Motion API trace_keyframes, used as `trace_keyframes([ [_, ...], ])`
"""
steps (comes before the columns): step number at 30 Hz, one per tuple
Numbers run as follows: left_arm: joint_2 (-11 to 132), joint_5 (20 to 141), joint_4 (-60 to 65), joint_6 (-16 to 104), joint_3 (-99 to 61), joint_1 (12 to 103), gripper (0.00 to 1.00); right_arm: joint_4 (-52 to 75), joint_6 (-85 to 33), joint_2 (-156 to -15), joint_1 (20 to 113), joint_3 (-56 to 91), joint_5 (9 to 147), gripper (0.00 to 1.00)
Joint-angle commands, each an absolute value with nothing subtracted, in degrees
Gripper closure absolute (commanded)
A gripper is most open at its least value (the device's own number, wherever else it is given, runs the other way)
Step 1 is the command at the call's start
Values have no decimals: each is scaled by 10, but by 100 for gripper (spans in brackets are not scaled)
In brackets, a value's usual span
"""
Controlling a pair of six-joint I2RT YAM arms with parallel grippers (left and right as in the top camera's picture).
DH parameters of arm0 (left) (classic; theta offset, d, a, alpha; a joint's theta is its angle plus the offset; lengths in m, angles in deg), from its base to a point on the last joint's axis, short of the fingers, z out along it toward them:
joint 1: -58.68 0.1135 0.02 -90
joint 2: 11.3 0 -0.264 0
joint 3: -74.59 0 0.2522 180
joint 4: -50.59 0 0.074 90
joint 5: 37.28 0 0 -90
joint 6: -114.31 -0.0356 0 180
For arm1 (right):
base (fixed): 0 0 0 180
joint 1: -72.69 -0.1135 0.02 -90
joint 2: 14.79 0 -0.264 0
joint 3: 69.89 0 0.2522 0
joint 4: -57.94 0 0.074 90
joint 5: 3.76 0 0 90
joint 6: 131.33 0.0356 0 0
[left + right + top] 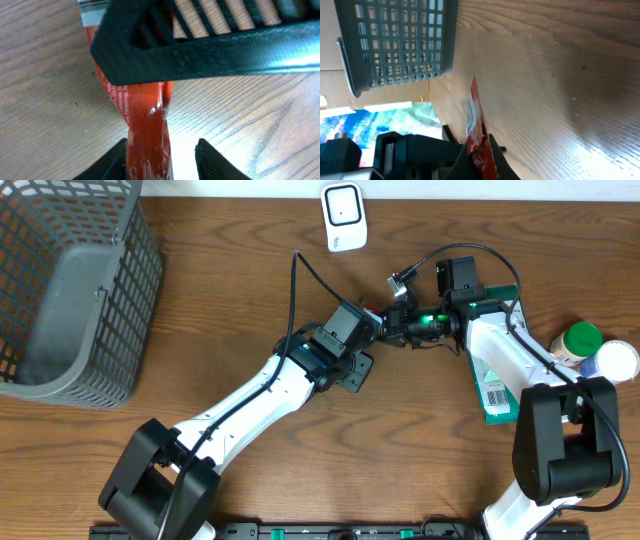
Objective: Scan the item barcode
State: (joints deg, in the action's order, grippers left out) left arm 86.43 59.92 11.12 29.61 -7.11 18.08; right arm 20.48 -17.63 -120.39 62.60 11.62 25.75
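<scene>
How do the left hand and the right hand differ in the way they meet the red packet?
The right hand is shut on the red packet, pinching its edge; the left hand has its fingers apart, with the packet between them and a gap on one side. The right hand reaches in from the right of the table, the left hand from the lower left. Both meet at the packet.

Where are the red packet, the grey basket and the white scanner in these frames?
red packet (145, 125), left wrist view, its creased middle.
grey basket (145, 280), overhead view, its right mesh wall.
white scanner (344, 216), overhead view, its front face.
</scene>
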Motion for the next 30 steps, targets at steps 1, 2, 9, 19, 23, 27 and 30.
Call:
trace_keyframes([
  [1,854,600,101,293,-68,180,64,207,-169,-1203,626,115,234,99],
  [2,854,600,101,293,-68,180,69,206,-169,-1203,626,115,234,99],
  [9,854,600,99,294,-68,180,78,207,-170,-1203,638,115,238,99],
  [19,854,600,99,291,-68,180,93,204,-178,-1203,653,115,238,21],
  [23,853,600,97,291,-68,180,93,202,-178,-1203,663,115,238,20],
  [27,847,600,80,291,-74,180,93,201,-178,-1203,678,115,238,16],
  [30,846,600,39,286,-103,180,93,202,-175,-1202,696,126,238,14],
])
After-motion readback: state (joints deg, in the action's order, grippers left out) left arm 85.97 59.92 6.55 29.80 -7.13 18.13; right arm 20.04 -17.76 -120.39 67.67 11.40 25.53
